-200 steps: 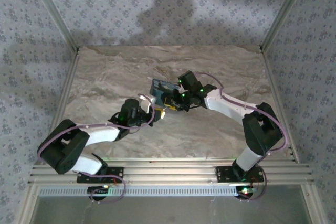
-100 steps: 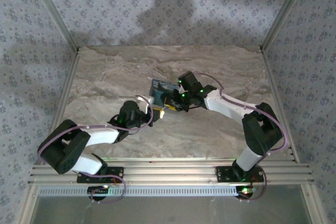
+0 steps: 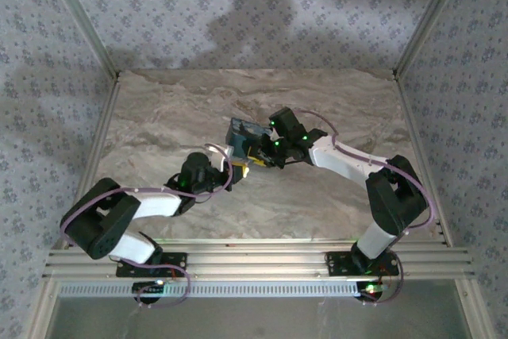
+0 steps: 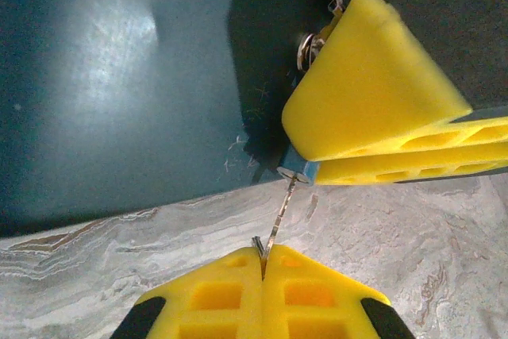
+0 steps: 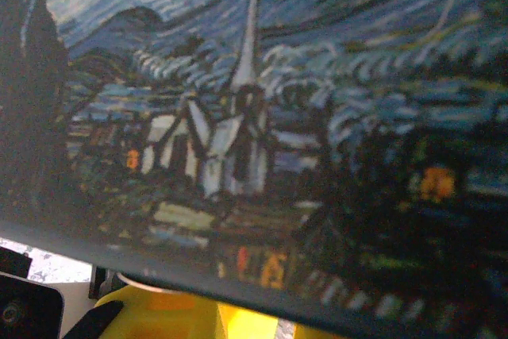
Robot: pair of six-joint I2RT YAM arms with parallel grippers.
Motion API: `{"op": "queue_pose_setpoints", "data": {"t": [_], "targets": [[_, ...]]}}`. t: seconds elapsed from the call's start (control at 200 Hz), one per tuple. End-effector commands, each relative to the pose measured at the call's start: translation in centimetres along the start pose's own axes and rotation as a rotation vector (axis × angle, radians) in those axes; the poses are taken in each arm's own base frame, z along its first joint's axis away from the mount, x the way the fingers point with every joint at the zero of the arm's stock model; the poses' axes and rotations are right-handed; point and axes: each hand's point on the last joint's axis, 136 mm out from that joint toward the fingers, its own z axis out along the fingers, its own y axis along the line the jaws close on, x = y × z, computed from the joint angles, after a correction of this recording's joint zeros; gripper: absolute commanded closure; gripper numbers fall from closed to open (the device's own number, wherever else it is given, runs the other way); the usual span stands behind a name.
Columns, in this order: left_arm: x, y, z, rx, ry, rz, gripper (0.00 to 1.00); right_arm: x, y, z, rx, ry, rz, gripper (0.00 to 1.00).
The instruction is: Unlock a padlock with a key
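The padlock [image 4: 305, 171] shows as a small block end with a silver keyhole face, clamped between the yellow fingers [image 4: 373, 85] of my right gripper [image 3: 259, 156]. Its silver shackle [image 4: 309, 47] sticks out beside the dark side of the blue box [image 4: 119, 77]. My left gripper [image 4: 262, 263] is shut on the thin silver key [image 4: 279, 216], whose tip meets the keyhole face. From above, the left gripper [image 3: 232, 169] and the padlock [image 3: 245, 170] sit just in front of the box [image 3: 242, 131]. In the right wrist view the painted box [image 5: 254, 117] hides the padlock.
The marble tabletop [image 3: 159, 117] lies open to the left and far side of the box. Aluminium frame posts [image 3: 103, 117] and patterned walls close in the table on three sides. The rail [image 3: 254, 260] with both arm bases runs along the near edge.
The left arm has shifted slightly at its wrist and elbow. Both grippers stay where they were at the padlock.
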Motion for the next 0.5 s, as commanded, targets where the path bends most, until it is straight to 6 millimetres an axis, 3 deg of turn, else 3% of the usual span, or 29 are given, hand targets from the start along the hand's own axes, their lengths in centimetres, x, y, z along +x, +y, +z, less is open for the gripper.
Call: {"op": "queue_pose_setpoints", "data": {"t": [0.0, 0.495], "targets": [[-1.3, -1.1, 0.1, 0.049, -0.049, 0.015, 1.0, 0.4, 1.8, -0.6, -0.059, 0.003, -0.025, 1.0], [-2.8, -1.2, 0.1, 0.124, -0.102, -0.043, 1.0, 1.2, 1.8, -0.5, -0.057, 0.036, -0.052, 1.0]]}}
